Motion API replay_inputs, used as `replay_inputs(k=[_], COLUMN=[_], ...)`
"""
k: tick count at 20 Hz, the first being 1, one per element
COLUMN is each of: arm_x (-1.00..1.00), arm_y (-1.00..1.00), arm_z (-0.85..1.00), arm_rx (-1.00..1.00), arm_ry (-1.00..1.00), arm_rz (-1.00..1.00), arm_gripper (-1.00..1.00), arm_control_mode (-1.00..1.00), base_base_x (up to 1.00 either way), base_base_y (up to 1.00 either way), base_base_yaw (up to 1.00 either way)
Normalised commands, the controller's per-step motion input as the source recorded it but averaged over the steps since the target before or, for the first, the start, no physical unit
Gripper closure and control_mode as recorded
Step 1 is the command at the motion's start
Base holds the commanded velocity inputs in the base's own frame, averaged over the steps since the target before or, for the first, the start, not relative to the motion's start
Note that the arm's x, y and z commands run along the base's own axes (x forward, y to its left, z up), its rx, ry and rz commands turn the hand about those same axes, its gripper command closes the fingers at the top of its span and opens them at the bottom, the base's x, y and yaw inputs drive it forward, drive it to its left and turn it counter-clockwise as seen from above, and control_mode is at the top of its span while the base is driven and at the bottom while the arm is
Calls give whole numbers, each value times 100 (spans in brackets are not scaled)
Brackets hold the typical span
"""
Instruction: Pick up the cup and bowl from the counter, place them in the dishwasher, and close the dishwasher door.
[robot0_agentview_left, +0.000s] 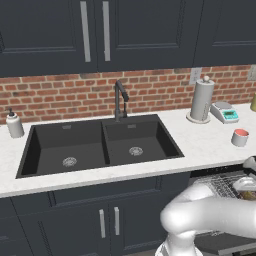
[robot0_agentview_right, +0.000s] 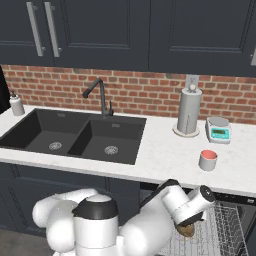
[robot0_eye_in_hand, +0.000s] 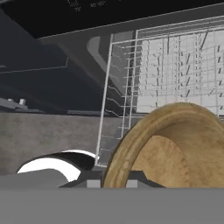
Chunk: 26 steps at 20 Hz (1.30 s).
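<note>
Two base cameras look down from left and right on one sink (robot0_agentview_left: 100, 145) and counter (robot0_agentview_right: 165, 155); the hand camera hangs close over the dishwasher rack (robot0_eye_in_hand: 175, 65).

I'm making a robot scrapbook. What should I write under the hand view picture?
Gripper holds the wooden bowl over the dishwasher's wire rack.

White speckled counter (robot0_agentview_right: 165, 155) with a black double sink (robot0_agentview_right: 75, 135) and dark faucet (robot0_agentview_right: 100, 97) set in it, soap bottle (robot0_agentview_right: 17, 105) at its left end, paper-towel roll (robot0_agentview_right: 189, 112) and small scale (robot0_agentview_right: 218, 130) by the brick wall, red-topped cup (robot0_agentview_right: 208, 160) near the front edge, well apart from the sink
</note>
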Motion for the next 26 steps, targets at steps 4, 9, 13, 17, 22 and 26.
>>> replay_inputs(k=[4,9,13,17,22,26], arm_x=[22,6,25,43,45,49], arm_y=[-62,-47,-23,-19,-18,-18], arm_z=[-56,-67,-67,-64,-55,-50], arm_rx=[6,1,0,0,0,0], arm_ry=[-6,-9,-3,0,1,6], arm_rz=[0,0,-1,-3,-2,0], arm_gripper=[100,100,100,100,100,100], arm_control_mode=[-100,-100,-100,-100,-100,-100], base_base_x=[0,0,0,0,0,0], base_base_y=[0,0,0,0,0,0], base_base_yaw=[0,0,0,0,0,0])
